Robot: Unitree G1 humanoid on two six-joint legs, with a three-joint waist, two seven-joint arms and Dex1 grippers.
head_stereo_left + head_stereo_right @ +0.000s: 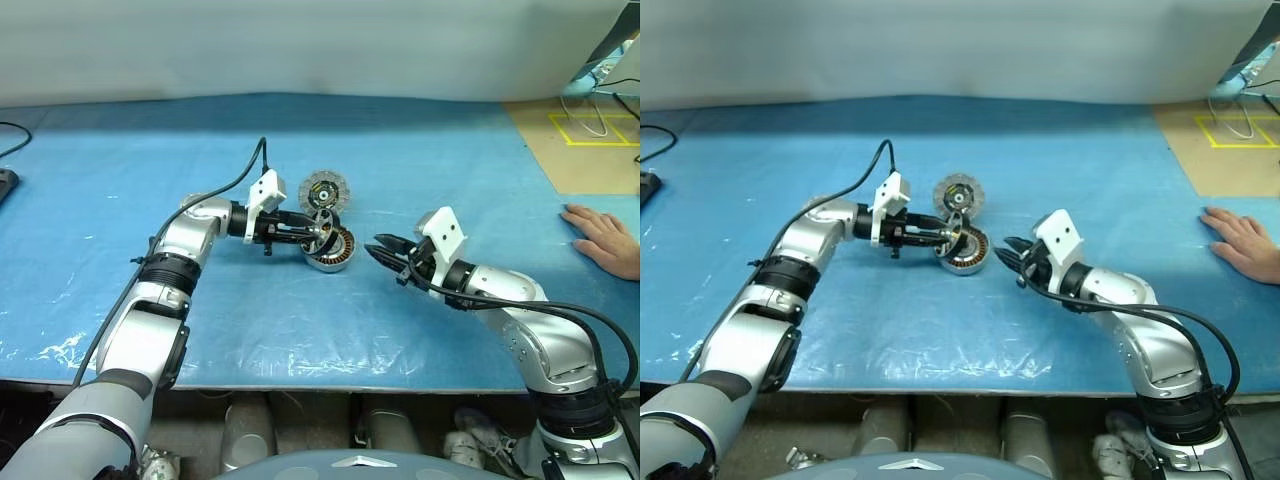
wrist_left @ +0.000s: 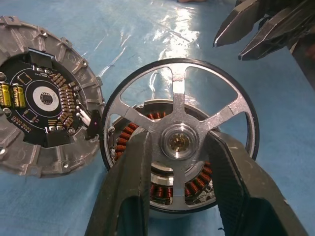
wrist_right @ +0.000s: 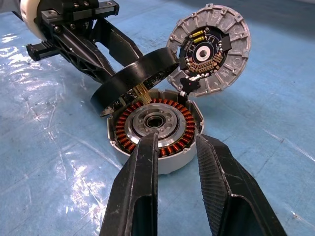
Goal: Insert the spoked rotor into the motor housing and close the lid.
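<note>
My left gripper (image 1: 318, 230) is letting go of the spoked rotor (image 2: 178, 141), its fingers still on either side of the silver hub. The rotor (image 3: 135, 81) hangs tilted over the motor housing (image 3: 155, 128), its lower edge at the housing's far rim. The housing (image 1: 335, 255) stands on the blue mat, copper windings up. Just behind the housing the lid (image 1: 324, 190) rests tilted, its circuit-board face showing (image 3: 209, 49). My right gripper (image 3: 175, 137) is open and empty, a short way to the right of the housing and pointing at it (image 1: 385, 250).
A person's hand (image 1: 605, 238) rests on the blue mat (image 1: 150, 160) at the far right edge. A brown board with yellow tape (image 1: 590, 130) lies at the back right. A black cable (image 1: 10, 140) runs along the far left.
</note>
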